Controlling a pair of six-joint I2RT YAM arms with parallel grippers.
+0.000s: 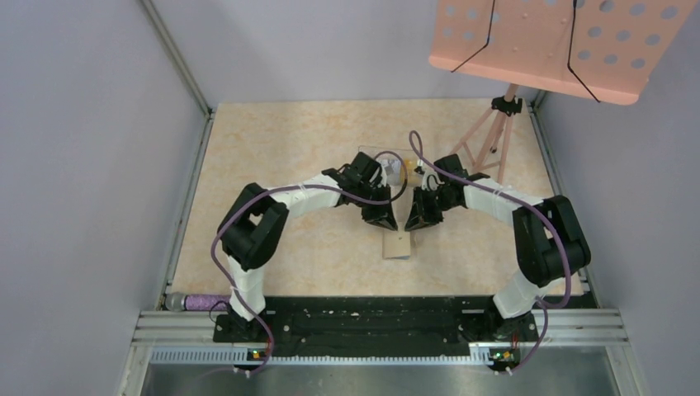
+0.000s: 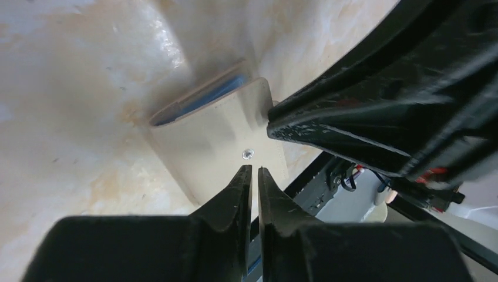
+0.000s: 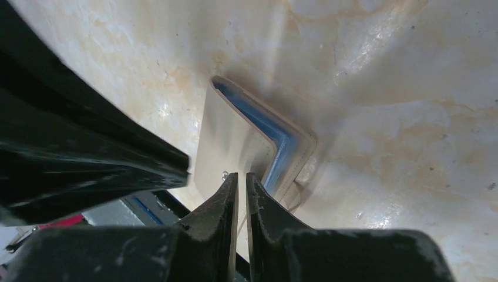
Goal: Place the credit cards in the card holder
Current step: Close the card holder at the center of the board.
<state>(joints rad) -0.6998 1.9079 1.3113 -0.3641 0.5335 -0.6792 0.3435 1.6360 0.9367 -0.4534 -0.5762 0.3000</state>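
Observation:
The tan card holder [image 1: 398,245] lies on the table just in front of both grippers. In the left wrist view it [image 2: 211,138] shows a metal snap [image 2: 248,154] and a slightly gaping edge with blue lining. In the right wrist view it [image 3: 235,144] shows the blue lining along its open edge. My left gripper [image 1: 386,221] [image 2: 254,170] and right gripper [image 1: 413,223] [image 3: 239,176] hang tip to tip just above it, jaws nearly together with nothing seen between them. The credit cards, one yellow, sit partly hidden behind the grippers [image 1: 401,170].
A pink perforated stand [image 1: 545,41] on thin tripod legs [image 1: 487,140] stands at the back right. Grey walls close both sides. A purple cylinder [image 1: 196,302] lies by the left arm's base at the near rail.

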